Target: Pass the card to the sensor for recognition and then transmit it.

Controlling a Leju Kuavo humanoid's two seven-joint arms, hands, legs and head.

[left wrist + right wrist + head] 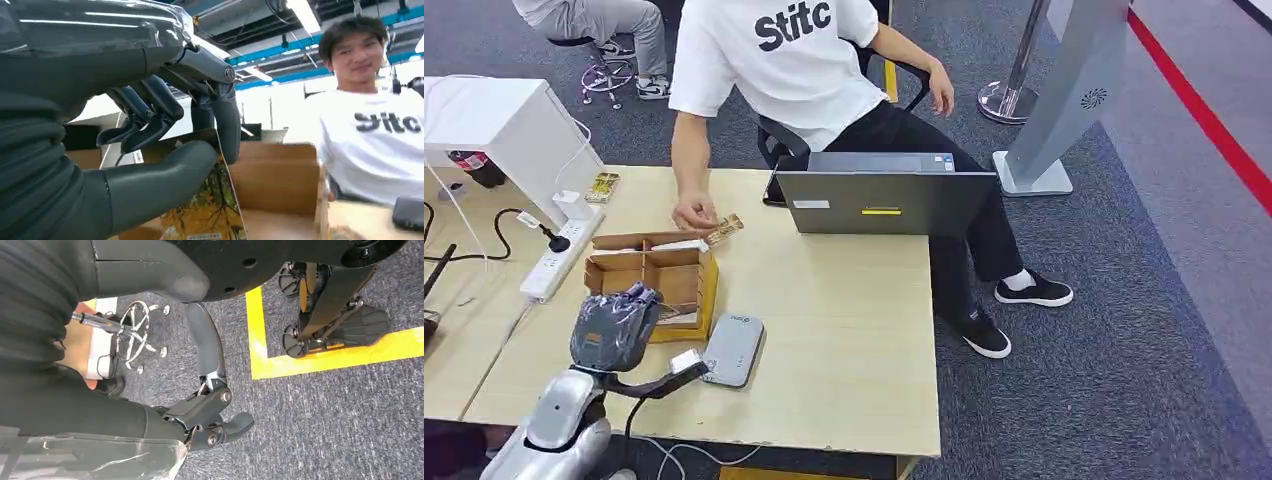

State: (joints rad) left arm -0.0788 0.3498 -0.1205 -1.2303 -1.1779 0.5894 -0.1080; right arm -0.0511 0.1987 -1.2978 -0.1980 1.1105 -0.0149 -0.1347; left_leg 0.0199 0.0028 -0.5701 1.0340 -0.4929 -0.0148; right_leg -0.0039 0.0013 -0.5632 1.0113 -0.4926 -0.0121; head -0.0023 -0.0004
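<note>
The left hand is pinching a yellow-printed card by its upper edge, thumb against fingers, just above the cardboard box. Thin, light, probably slippery, it wants an edge grip. The head view alone is showing the grey sensor beside the box; the right hand is hanging empty, fingers loosely apart.

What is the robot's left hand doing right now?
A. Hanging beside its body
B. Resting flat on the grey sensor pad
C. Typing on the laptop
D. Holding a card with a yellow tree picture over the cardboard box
D: in the left wrist view the left hand has its thumb and fingers closed on the card, with the cardboard box right behind it.
</note>
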